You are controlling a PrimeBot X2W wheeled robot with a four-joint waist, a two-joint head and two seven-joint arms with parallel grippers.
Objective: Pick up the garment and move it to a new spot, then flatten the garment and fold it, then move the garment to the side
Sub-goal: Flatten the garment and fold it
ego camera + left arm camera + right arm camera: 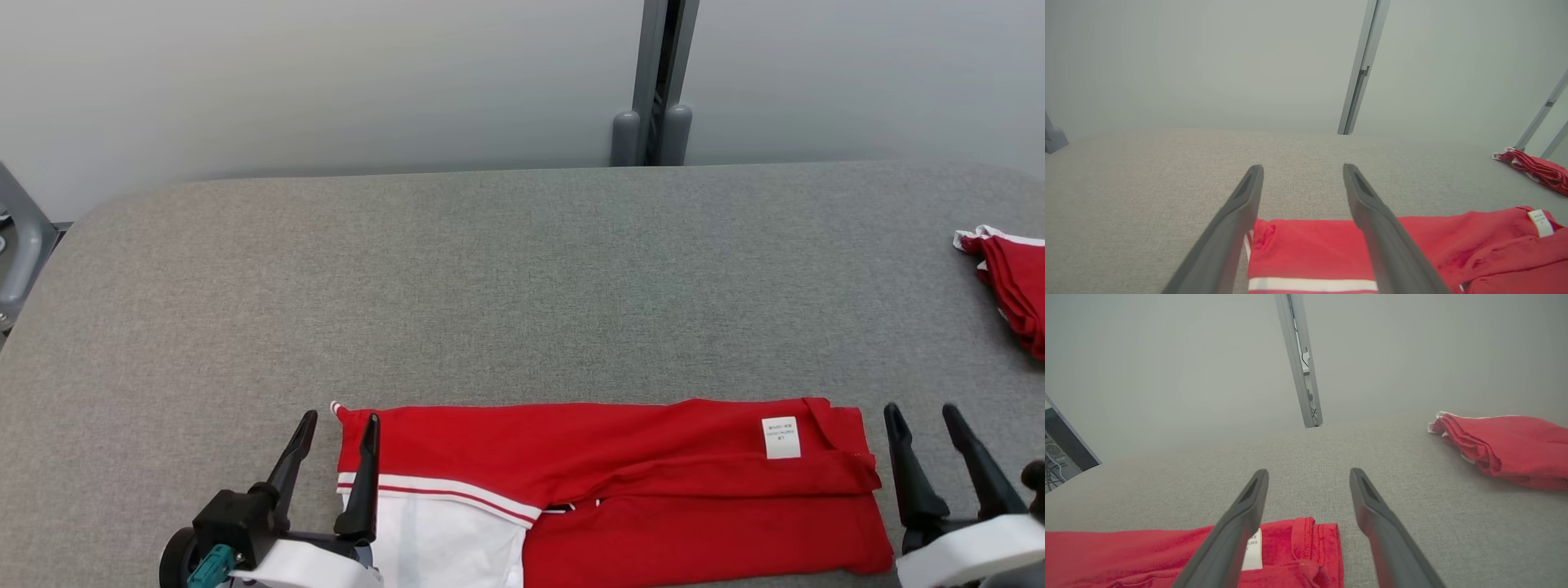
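The garment [620, 482] is red with a white panel and white stripes. It lies folded into a long band along the near edge of the grey table [506, 278], with a white label near its right end. My left gripper [339, 425] stands open at the garment's left end, its right finger over the cloth. My right gripper [925, 416] is open just off the garment's right end, touching nothing. The left wrist view shows the garment [1310, 249] between and under that gripper [1303, 170]. In the right wrist view the garment [1298, 555] lies below the gripper [1309, 475].
A second red garment [1012, 278] lies bunched at the table's right edge, also seen as a pile [1502, 445] in the right wrist view. A grey post [653, 82] stands behind the table against a pale wall.
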